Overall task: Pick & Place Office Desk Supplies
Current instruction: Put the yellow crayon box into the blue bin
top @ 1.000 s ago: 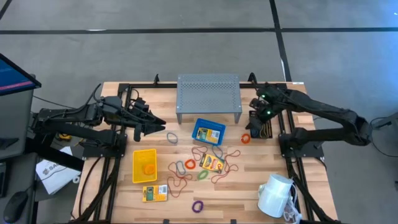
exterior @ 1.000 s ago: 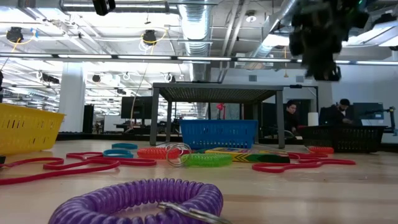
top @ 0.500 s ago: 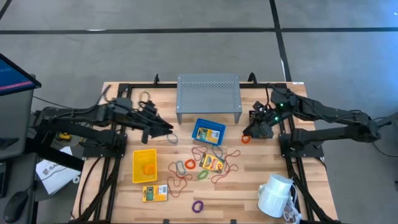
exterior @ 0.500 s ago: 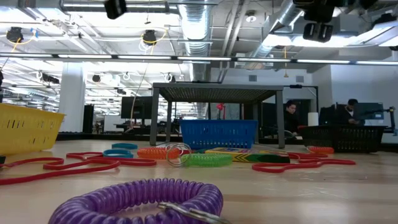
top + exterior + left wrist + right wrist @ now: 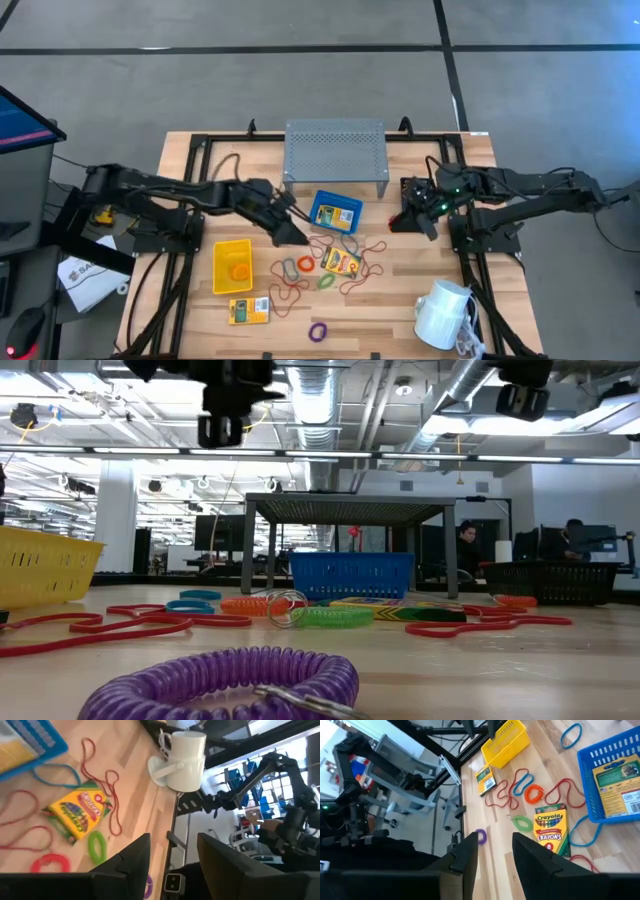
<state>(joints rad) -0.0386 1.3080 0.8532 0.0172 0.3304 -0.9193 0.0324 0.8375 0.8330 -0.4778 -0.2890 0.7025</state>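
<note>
**Both claws released above the scattered supplies**

The left claw [image 5: 293, 233] hangs with fingers parted and empty, over the loops [image 5: 300, 268] and the crayon packet [image 5: 342, 262] mid-bench, near the blue bin [image 5: 335, 213]. The right claw [image 5: 404, 218], also parted and empty, hangs by the black mesh bin [image 5: 428, 205]. The loops look light and floppy: pinch one strand. The packet seems stiff; grip across its narrow edges

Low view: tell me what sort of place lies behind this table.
Probably a robotics lab or open industrial workspace. Bare ducts and pipes run across the ceiling, a person sits at screens in the background, and the wooden table carries two robot arms on black frames.
</note>
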